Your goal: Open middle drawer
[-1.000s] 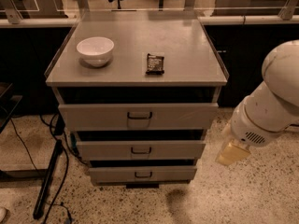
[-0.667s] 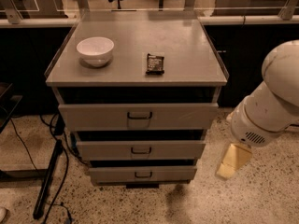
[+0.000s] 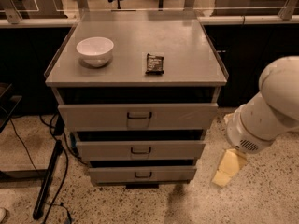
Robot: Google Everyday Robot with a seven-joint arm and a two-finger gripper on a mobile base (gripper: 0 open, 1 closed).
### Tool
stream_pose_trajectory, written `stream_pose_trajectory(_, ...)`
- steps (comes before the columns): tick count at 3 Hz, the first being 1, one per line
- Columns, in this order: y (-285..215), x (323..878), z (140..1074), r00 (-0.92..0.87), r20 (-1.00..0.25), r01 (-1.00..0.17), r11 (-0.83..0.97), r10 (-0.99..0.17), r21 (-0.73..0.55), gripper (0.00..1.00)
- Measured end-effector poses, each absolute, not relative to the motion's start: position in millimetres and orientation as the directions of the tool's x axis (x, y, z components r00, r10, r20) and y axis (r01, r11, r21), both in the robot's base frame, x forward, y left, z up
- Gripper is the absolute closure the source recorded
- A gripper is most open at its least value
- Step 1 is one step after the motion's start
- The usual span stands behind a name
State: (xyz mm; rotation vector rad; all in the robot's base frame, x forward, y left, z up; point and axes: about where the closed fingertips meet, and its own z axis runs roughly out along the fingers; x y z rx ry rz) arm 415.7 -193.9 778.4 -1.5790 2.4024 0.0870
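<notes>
The middle drawer (image 3: 140, 150) is a grey flat front with a small dark loop handle (image 3: 140, 150), sitting between the taller top drawer (image 3: 138, 115) and the smaller bottom drawer (image 3: 142, 174). All three fronts look pushed in to about the same depth. My gripper (image 3: 227, 168) hangs low by the floor, to the right of the cabinet and apart from it, at about the height of the bottom drawer. The white arm (image 3: 268, 108) rises above it at the right edge.
A white bowl (image 3: 95, 51) and a dark snack packet (image 3: 154, 63) lie on the cabinet top (image 3: 187, 45). Black cables and a stand leg (image 3: 49, 181) run on the speckled floor at the left. Dark counters stand behind.
My gripper has dropped lower toward the floor beside the cabinet's right side. The drawers, bowl and packet have not moved.
</notes>
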Motion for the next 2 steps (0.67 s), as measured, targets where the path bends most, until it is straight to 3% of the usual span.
stream_pose_trajectory(2, -162, 438, 718, -0.343, -0.367, -0.927, 0.375, -0.865, -0.018, 0.00)
